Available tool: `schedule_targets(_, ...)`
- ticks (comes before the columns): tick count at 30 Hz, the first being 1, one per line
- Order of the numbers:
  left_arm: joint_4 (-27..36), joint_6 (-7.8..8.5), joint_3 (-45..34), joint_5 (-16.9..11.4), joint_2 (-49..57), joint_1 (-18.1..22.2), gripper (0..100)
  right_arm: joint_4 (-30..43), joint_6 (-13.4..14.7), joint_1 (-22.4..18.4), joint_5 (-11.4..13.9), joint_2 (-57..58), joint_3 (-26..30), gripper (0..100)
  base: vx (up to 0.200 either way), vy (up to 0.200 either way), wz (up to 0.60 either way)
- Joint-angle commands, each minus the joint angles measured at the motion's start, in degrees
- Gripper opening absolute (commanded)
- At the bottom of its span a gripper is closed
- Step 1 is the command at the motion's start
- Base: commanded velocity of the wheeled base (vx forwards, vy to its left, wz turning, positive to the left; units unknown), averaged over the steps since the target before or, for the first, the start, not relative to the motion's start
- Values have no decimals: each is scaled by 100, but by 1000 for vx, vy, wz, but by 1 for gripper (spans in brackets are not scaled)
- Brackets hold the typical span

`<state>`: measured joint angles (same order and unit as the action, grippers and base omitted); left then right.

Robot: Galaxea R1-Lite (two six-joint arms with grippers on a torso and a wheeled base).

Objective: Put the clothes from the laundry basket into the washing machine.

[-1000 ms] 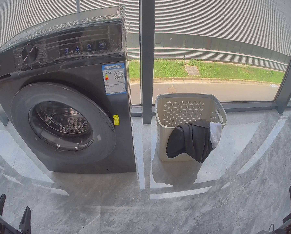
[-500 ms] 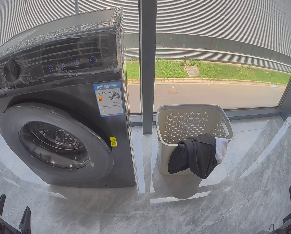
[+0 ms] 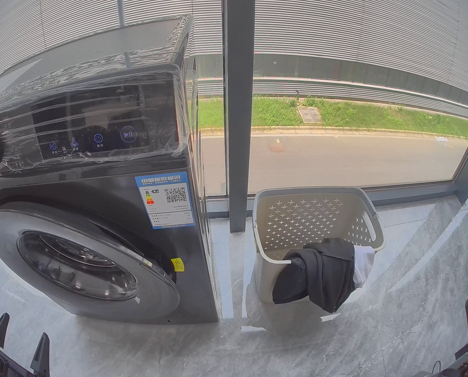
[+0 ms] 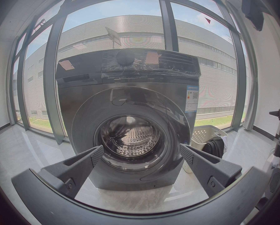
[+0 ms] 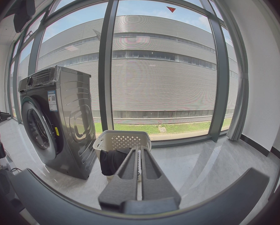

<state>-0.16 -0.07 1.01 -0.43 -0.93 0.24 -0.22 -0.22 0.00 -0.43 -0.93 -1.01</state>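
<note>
Evidently the head camera had drawn closer to the washing machine (image 3: 103,195) and laundry basket (image 3: 307,192); clothes (image 3: 317,276) hung untouched, left gripper (image 4: 141,152) wide open and empty, right gripper (image 5: 139,150) closed on nothing.

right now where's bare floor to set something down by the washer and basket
Bare floor lies in front of the washing machine and right of the laundry basket. The strip between them is narrow, and dark clothes drape the basket's front rim.
</note>
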Motion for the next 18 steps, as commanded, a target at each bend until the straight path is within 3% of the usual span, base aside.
schedule_targets(1, -2, -1, -101, 8, 93, 2, 100, -4, -4, 0, -1, 75, 101, 0, 0, 0, 0)
schedule_targets(15, -2, -1, -101, -1, 93, 2, 100, -4, -4, 0, -1, 75, 101, 0, 0, 0, 0)
schedule_targets(18, -2, -1, -101, -1, 93, 2, 100, -4, 4, 0, -1, 75, 101, 0, -200, 0, 0)
